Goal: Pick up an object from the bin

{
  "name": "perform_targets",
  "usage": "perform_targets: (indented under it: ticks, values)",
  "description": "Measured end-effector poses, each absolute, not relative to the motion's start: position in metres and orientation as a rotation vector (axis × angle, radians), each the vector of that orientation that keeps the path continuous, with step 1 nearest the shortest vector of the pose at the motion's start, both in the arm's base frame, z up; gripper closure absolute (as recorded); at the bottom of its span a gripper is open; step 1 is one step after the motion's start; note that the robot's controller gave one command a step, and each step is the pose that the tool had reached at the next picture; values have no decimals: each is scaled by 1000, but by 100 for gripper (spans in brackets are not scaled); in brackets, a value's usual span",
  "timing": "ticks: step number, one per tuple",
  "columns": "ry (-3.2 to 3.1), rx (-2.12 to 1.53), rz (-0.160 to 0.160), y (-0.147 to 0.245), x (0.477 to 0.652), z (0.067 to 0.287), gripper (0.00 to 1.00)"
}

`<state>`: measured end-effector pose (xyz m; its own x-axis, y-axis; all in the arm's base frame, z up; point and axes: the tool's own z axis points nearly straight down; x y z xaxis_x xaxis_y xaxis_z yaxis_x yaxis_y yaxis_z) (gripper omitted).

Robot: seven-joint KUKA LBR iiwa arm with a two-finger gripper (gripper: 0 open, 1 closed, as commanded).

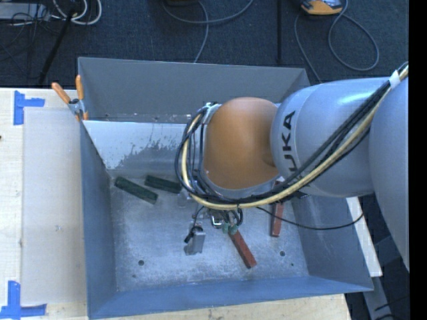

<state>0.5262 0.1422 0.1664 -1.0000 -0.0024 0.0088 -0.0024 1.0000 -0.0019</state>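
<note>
Bin (133, 152): a few small things are being held loose on its grey floor. They are well apart rather than heaped, so each can be reached singly.
Arm (333, 139): it is being reached in from the right and bent down over the middle of the bin, so that the wrist is being pointed at the floor.
Orange cover (237, 142): it is being carried on the wrist with cables (190, 159) looped round it, and much of what lies beneath is being hidden by it.
Claw (215, 220): it is being held low over the middle of the floor, under the cover. Whether it is released or clenched cannot be told, and nothing is being seen in its grasp.
Green bars: one (136, 190) and another (163, 183) are lying to the left at the foot of the back wall, apart from the claw.
Reddish stick (242, 250): it is lying aslant with its upper end just under the claw. It is judged the likeliest pick, being nearest.
Brown stick (275, 220): it is lying to the right, near the claw but apart from it.
Grey piece (195, 243): it is being seen just below and left of the claw. Whether it is loose or part of the robot cannot be told.
</note>
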Motion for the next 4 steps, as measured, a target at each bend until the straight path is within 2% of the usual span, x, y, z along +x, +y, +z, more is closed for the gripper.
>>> perform_targets:
  ticks: [1,2,3,4]
  values:
    - [-3109,-389,5,99,505,67,0]
    - [-3122,-365,7,-3,519,96,0]
    - [-3116,-357,2,-7,508,68,0]
    - [-3118,-362,0,-8,509,69,100]
